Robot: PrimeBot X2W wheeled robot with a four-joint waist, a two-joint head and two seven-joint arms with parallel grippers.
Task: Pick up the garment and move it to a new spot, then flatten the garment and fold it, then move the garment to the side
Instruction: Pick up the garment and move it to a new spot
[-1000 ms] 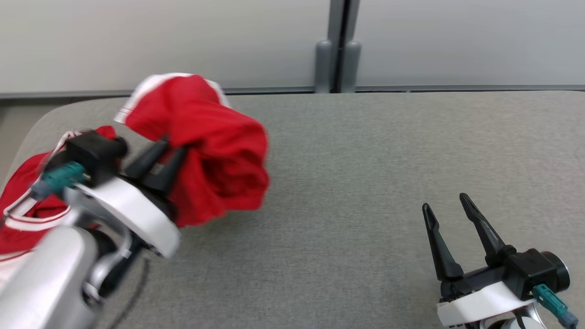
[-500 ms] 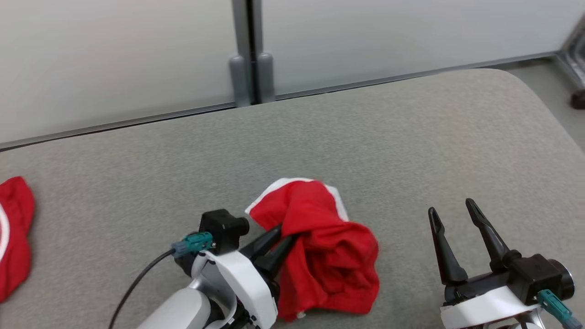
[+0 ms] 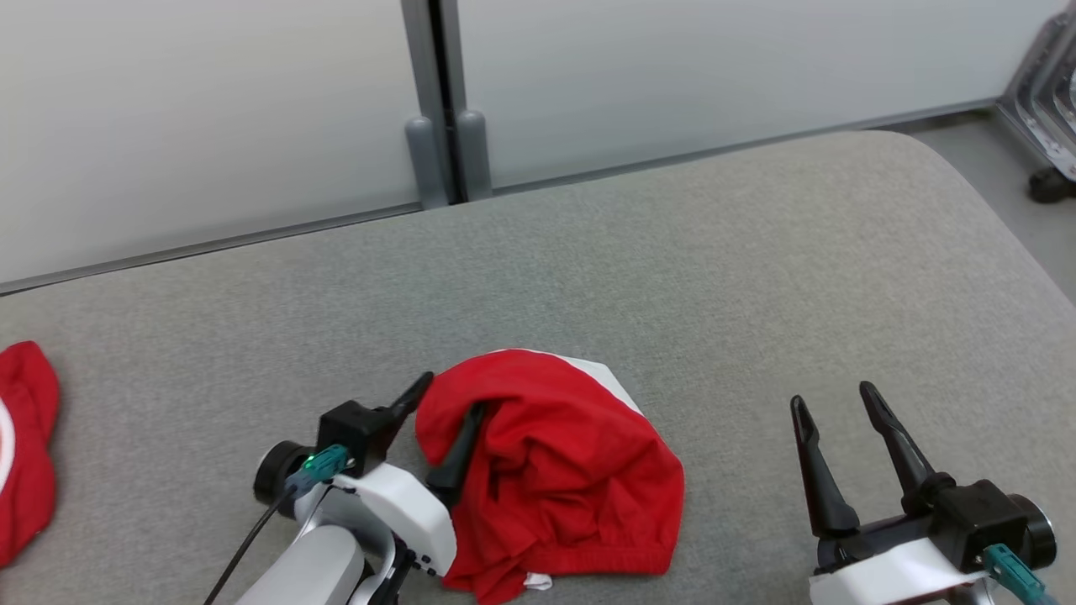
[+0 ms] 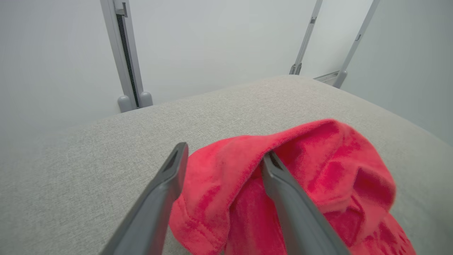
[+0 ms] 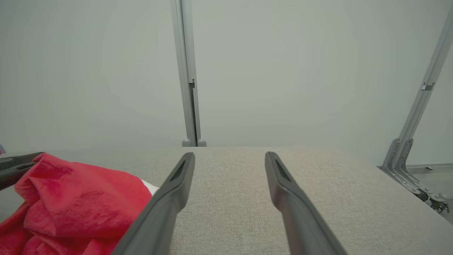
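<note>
Red garment (image 3: 555,470) heaped crumpled on grey padded table (image 3: 672,269), near-centre. Left gripper (image 3: 451,395) over table's near left: fingers spread wide, one tucked under a fold, nothing pinched. Right gripper (image 3: 830,396) over table's near right: wide open, empty.

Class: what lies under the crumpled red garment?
The red garment rests on the grey fabric surface; one finger of the left gripper is tucked into a fold. Anything else beneath is covered.

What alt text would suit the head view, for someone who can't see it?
A crumpled red garment lies on a grey table, the left gripper open at its edge, one finger under a fold. The right gripper is open, apart from it. More red cloth lies far left.
</note>
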